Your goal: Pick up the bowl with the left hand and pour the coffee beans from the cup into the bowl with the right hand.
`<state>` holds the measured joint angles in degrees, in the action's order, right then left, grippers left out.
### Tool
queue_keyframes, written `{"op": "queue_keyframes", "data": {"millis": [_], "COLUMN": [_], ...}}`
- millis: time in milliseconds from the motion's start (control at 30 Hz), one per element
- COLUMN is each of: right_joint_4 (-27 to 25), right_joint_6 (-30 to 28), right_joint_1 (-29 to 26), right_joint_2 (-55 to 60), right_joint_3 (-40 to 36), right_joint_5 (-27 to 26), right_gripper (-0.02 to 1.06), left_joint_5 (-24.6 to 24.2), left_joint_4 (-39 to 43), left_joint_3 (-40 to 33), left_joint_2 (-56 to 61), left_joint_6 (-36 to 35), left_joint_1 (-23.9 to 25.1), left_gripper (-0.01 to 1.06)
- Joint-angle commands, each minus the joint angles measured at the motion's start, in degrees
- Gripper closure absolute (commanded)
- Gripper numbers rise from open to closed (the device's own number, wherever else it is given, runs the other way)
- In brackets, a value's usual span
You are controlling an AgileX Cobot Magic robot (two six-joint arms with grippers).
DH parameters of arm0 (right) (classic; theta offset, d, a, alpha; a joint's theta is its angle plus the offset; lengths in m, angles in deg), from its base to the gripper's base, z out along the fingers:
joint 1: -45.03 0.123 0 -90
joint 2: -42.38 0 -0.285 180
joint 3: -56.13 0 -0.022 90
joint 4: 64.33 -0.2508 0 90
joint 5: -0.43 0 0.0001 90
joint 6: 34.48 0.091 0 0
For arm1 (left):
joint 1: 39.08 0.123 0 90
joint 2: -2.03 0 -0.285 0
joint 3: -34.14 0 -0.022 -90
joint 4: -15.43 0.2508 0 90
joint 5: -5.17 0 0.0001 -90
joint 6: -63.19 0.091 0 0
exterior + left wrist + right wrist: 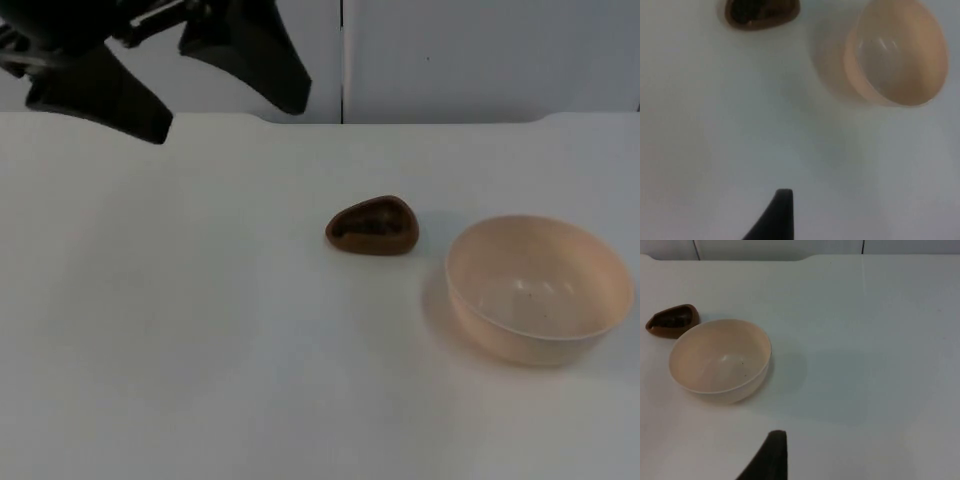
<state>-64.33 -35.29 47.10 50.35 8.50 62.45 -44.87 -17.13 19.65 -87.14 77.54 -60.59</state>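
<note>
Item: my left gripper (200, 85), fingers spread, empty, high by the wall. Bowl (538, 288) upright beside brown cup (372, 226). Risk: bowl's smooth rim slipping; cup nudged, beans spilling.

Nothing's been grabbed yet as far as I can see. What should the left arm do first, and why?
Probably bring the left gripper down and across toward the bowl. The gripper hangs open near the partition wall, far from the bowl, which sits empty on the table beside the brown cup with the coffee beans inside it. The task has the bowl lifted before pouring.
</note>
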Motion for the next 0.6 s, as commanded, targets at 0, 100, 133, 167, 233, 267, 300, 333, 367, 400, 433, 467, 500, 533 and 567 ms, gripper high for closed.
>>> {"op": "queue_keyframes", "data": {"millis": [0,100,133,167,233,267,300,333,367,400,433,467,500,533,567], "right_joint_4": [0.00,0.00,0.00,0.00,0.00,0.00,0.00,0.00,0.00,0.00,0.00,0.00,0.00,0.00,0.00], "right_joint_6": [-0.14,-0.14,-0.14,-0.14,-0.14,-0.14,-0.14,-0.14,-0.14,-0.14,-0.14,-0.14,-0.14,-0.14,-0.14], "right_joint_1": [-0.23,-0.23,-0.23,-0.23,-0.23,-0.23,-0.23,-0.23,-0.23,-0.23,-0.23,-0.23,-0.23,-0.23,-0.23], "right_joint_2": [-0.19,-0.19,-0.19,-0.19,-0.19,-0.19,-0.19,-0.19,-0.19,-0.19,-0.19,-0.19,-0.19,-0.19,-0.19], "right_joint_3": [-0.06,-0.06,-0.06,-0.06,-0.06,-0.06,-0.06,-0.06,-0.06,-0.06,-0.06,-0.06,-0.06,-0.06,-0.06], "right_joint_5": [-0.23,-0.23,-0.23,-0.23,-0.23,-0.23,-0.23,-0.23,-0.23,-0.23,-0.23,-0.23,-0.23,-0.23,-0.23], "right_gripper": [-0.01,-0.01,-0.01,-0.01,-0.01,-0.01,-0.01,-0.01,-0.01,-0.01,-0.01,-0.01,-0.01,-0.01,-0.01], "left_joint_5": [0.66,0.30,0.30,0.20,0.06,0.06,0.06,0.06,0.21,0.08,-0.04,-0.04,-0.04,-0.13,-0.13], "left_joint_4": [1.17,5.03,5.03,5.47,5.32,5.23,5.23,5.34,5.49,5.60,5.62,6.05,6.05,6.30,6.70], "left_joint_3": [2.41,5.84,5.84,6.86,8.65,9.31,9.31,9.79,10.49,11.15,11.59,12.23,12.23,12.81,13.26], "left_joint_2": [-1.45,-3.58,-3.58,-3.98,-5.02,-5.57,-5.57,-5.76,-6.15,-6.68,-7.11,-7.56,-7.56,-8.36,-9.13], "left_joint_6": [-1.50,-4.55,-4.55,-4.66,-5.60,-5.86,-5.86,-5.86,-6.28,-6.78,-7.34,-7.77,-7.77,-8.31,-9.28], "left_joint_1": [-1.57,-3.71,-3.71,-3.92,-3.95,-3.95,-3.95,-3.95,-3.95,-3.95,-3.95,-3.95,-3.95,-3.95,-3.95], "left_gripper": [0.00,0.00,0.00,0.00,0.00,0.00,0.00,0.00,0.00,0.00,0.00,0.00,0.00,0.00,0.00]}}
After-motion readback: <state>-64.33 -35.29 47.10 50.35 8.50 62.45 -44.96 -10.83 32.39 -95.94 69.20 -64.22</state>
